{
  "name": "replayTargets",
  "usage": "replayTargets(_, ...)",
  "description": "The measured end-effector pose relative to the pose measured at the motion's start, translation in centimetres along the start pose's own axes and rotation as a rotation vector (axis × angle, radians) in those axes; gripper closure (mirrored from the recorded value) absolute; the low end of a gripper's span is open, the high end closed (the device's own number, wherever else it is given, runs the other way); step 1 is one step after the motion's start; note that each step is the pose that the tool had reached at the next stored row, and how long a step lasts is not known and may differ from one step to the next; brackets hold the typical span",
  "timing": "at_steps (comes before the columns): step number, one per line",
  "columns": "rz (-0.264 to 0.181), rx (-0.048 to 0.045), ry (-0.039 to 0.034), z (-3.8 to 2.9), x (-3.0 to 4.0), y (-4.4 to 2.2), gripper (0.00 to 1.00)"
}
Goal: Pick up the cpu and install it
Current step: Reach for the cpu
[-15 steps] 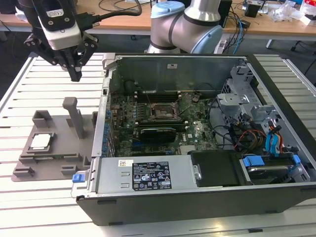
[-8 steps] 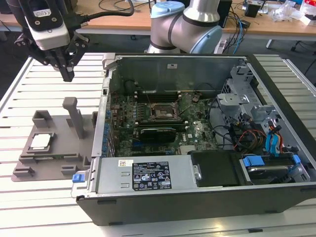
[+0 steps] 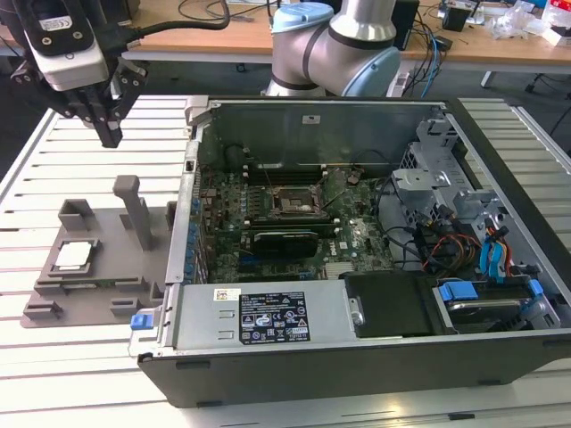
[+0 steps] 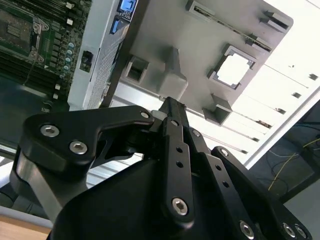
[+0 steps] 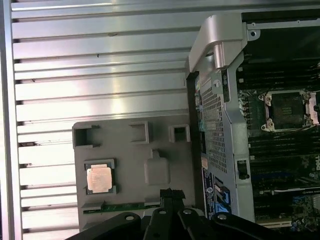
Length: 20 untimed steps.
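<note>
- Silver-grey cpu (image 3: 74, 255) lies flat in a recess of the grey tray (image 3: 107, 241) on the slatted counter (image 3: 36, 169), at 9 o'clock from the computer case (image 3: 268, 374) in the exterior view.
- Pincer (image 3: 110, 135) hangs above the tray, about 12 o'clock from the cpu and well apart from it; fingers together, gripping nothing.
- Black motherboard socket (image 3: 287, 203) sits mid-case.

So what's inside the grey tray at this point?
The cpu lies flat in a square pocket of the grey tray. A thin green strip lies in a slot along one edge. Whatever is beneath the cpu is covered.
</note>
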<state>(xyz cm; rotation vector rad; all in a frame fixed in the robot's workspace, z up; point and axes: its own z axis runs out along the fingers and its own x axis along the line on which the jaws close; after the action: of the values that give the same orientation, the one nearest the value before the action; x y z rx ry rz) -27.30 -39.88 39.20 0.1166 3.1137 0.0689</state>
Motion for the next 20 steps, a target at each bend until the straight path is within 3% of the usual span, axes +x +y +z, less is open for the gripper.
replayTargets(11, 0.000, 0.0000, 0.0000, 0.00, 1.19, -0.09, 0.89)
replayTargets(20, 0.000, 0.0000, 0.0000, 0.00, 2.81, -0.21, 0.89)
